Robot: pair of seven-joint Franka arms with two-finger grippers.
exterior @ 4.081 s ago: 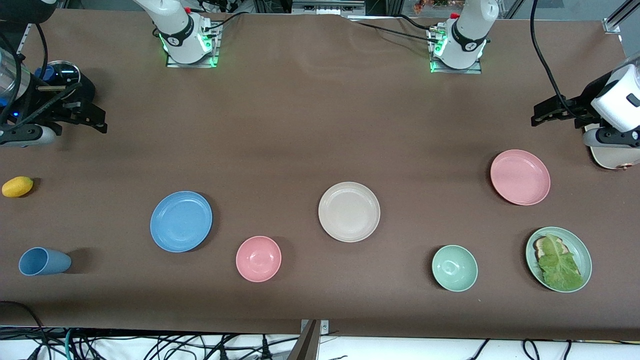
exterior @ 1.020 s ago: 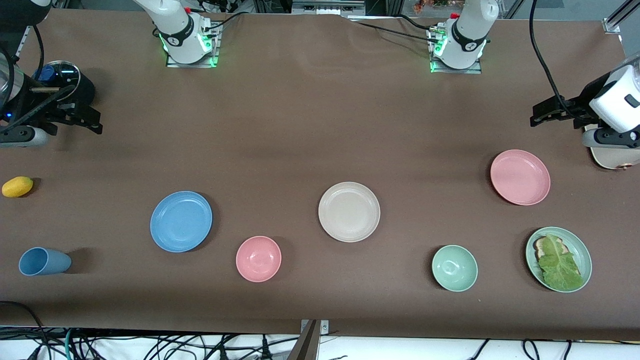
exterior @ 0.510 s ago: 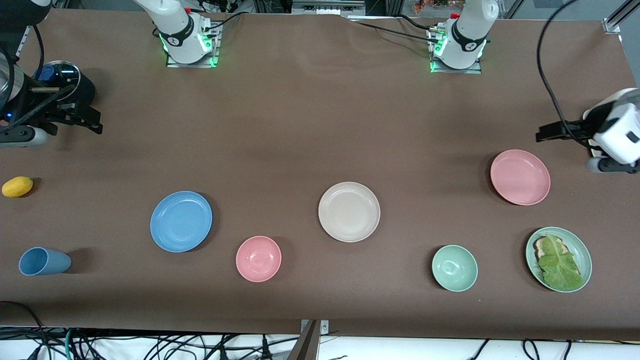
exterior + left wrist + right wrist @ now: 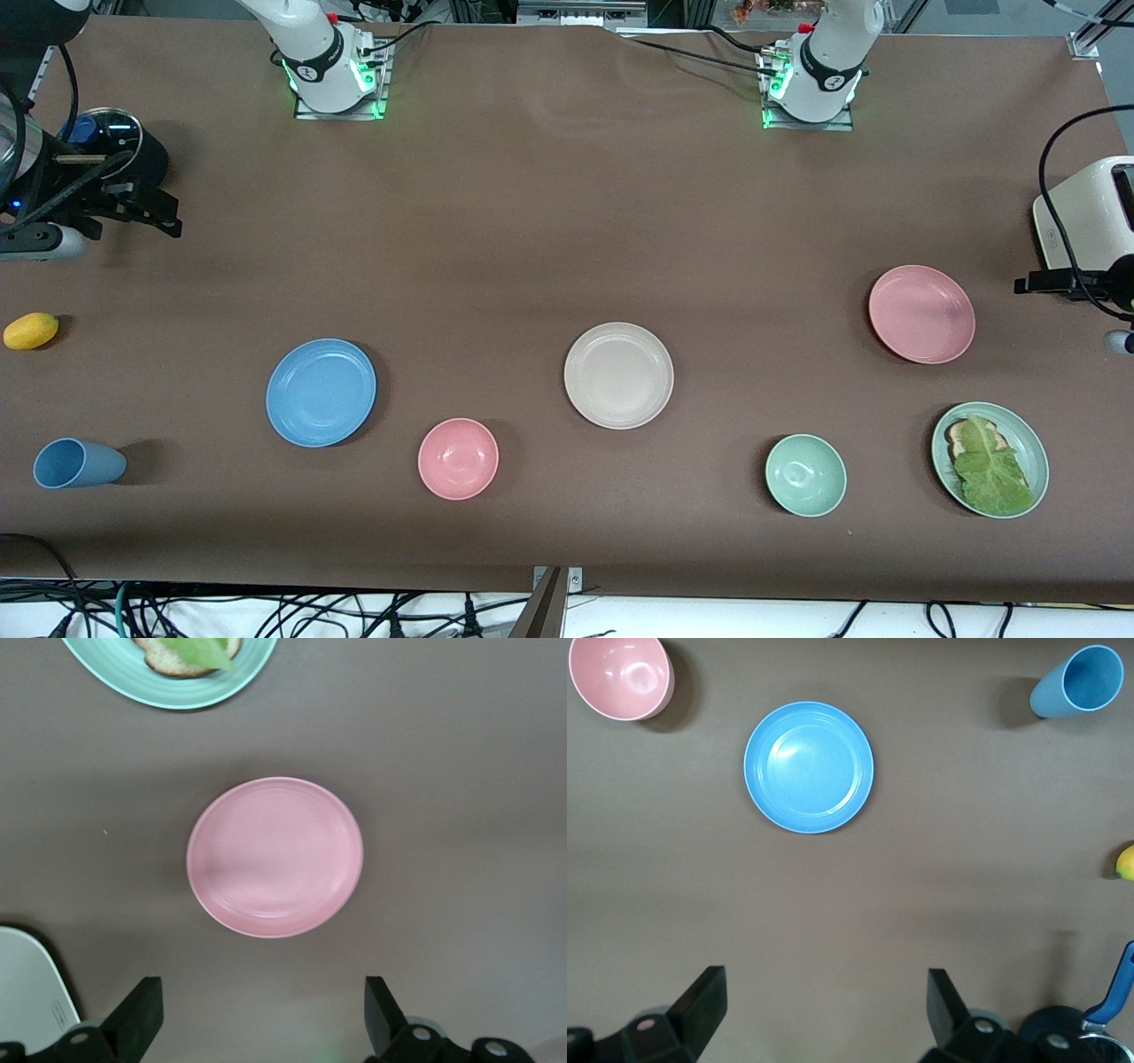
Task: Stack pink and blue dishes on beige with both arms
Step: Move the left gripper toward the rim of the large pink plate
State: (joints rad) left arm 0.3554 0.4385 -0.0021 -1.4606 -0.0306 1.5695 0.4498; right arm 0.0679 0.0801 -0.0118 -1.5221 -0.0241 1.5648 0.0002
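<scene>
You have nothing stacked yet: pink plate (image 4: 921, 314), blue plate (image 4: 321, 392) and beige plate (image 4: 618, 375) lie apart, while left gripper (image 4: 257, 1020) and right gripper (image 4: 824, 1014) look spread and probably empty.

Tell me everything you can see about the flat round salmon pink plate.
The flat round salmon pink plate looks matte, with a low raised rim and faint rings inside. It lies flat and empty on the brown table toward the left arm's end, touching nothing else. The open left gripper hovers near it.
</scene>
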